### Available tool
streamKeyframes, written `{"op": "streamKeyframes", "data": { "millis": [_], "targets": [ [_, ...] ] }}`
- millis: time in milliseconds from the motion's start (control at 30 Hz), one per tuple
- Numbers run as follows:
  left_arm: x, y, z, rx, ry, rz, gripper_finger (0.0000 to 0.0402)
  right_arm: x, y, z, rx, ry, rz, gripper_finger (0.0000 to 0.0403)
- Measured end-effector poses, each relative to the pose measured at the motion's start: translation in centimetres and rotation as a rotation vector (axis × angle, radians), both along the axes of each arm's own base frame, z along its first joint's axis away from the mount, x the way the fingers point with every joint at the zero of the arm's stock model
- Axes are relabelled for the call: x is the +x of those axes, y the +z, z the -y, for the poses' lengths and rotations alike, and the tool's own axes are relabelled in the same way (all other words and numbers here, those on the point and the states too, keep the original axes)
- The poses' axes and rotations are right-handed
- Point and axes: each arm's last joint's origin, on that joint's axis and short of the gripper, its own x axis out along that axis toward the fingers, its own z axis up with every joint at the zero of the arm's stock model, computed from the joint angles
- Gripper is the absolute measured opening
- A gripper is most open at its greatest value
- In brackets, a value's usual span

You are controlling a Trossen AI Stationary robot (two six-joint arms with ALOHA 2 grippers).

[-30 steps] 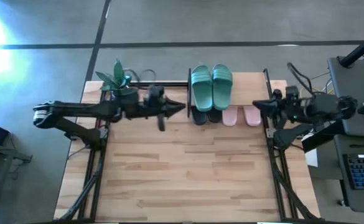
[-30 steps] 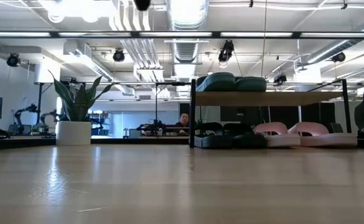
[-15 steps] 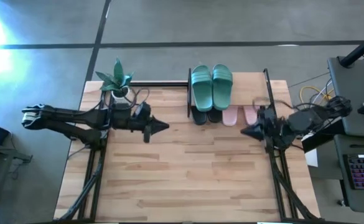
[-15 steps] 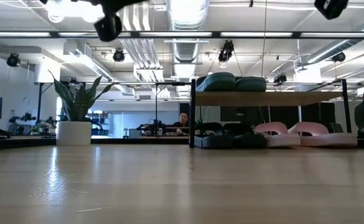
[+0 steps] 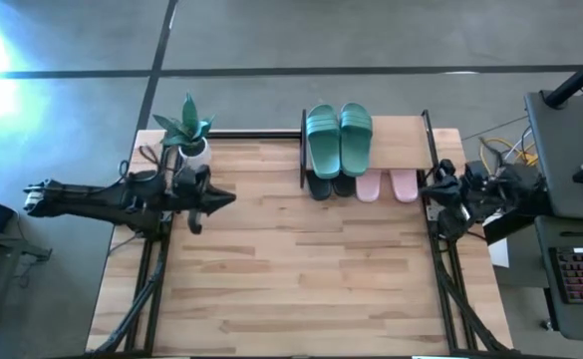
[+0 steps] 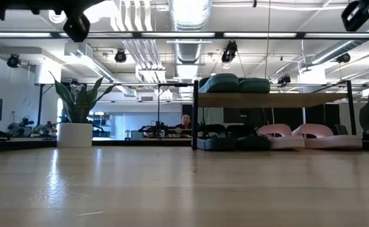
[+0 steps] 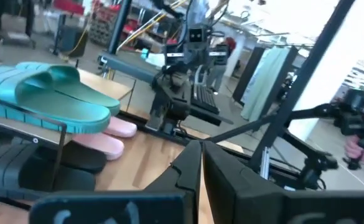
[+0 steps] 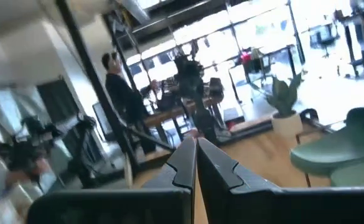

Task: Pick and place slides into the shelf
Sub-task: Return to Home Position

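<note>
- Two pairs of fingers, both pressed together and holding nothing: the left fingers (image 7: 185, 171) and the right fingers (image 8: 183, 163).
- We see the left gripper (image 5: 223, 196) raised over the desk (image 5: 301, 269) edge, the potted plant (image 5: 186, 130) just beside it.
- We see the right gripper (image 5: 433, 185) raised at the opposite edge, just beside the shelf (image 5: 409, 135).
- Between the fingers, nearer the right ones, the shelf carries the teal-green slides (image 5: 338, 140) on top, with black slides (image 5: 329, 186) and pink slides (image 5: 388, 185) underneath.
</note>
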Motion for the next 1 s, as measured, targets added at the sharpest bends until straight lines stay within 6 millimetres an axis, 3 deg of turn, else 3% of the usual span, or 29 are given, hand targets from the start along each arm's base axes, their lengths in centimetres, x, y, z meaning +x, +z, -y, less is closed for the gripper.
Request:
{"op": "streamKeyframes", "data": {
  "millis": [267,500,667,867,1000],
  "targets": [
    [-1.8,-3.8,0.1,0.138,-0.038,0.186,0.0003,2.6,-1.9,-1.5,-0.114,0.131,-0.014,0.0008],
    [-3.3,-9.6,0.1,0.042,-0.055,0.263,0.0003,3.9,-4.2,-2.2,-0.167,0.161,0.169,0.0008],
    [-3.9,-9.5,0.1,0.066,-0.055,0.273,0.0003,4.8,-6.0,-2.8,-0.194,0.177,0.249,0.0008],
    [-4.3,-10.3,0.0,0.026,-0.065,0.2,0.0003,5.9,-9.5,-3.1,-0.107,0.162,0.308,0.0008],
    [-4.4,-10.6,0.0,-0.018,-0.061,0.174,0.0003,6.1,-9.7,-3.0,-0.08,0.123,0.267,0.0008]
  ]
}}
